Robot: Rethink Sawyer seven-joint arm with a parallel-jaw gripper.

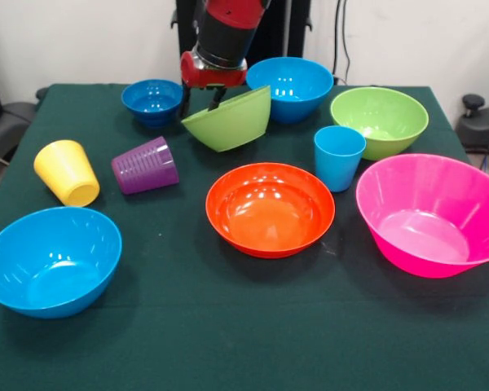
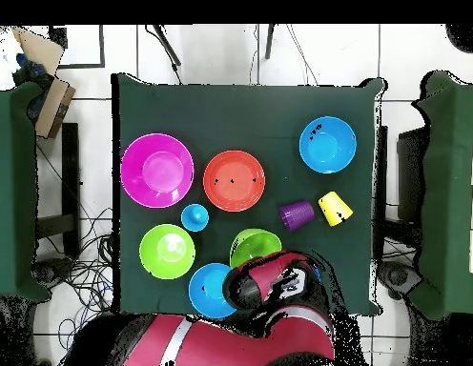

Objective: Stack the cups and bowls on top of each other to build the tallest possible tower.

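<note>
My gripper [image 1: 200, 102] is open at the rim of a lime green bowl [image 1: 228, 122], which is tilted at the back of the table; from above this bowl [image 2: 255, 246] pokes out from under the arm [image 2: 278, 286]. Around it stand a small dark blue bowl [image 1: 152, 99], a light blue bowl [image 1: 289, 85], a second lime green bowl [image 1: 379, 120], an orange bowl [image 1: 270, 208], a pink bowl [image 1: 430, 213] and another light blue bowl [image 1: 50, 259]. The light blue cup [image 1: 338, 156] stands upright. The purple cup [image 1: 145, 165] and yellow cup [image 1: 67, 171] lie tipped over.
Everything rests on a dark green tablecloth [image 1: 228, 342]. Its front strip holds nothing. Chairs and cables surround the table [image 2: 135, 105] on the floor.
</note>
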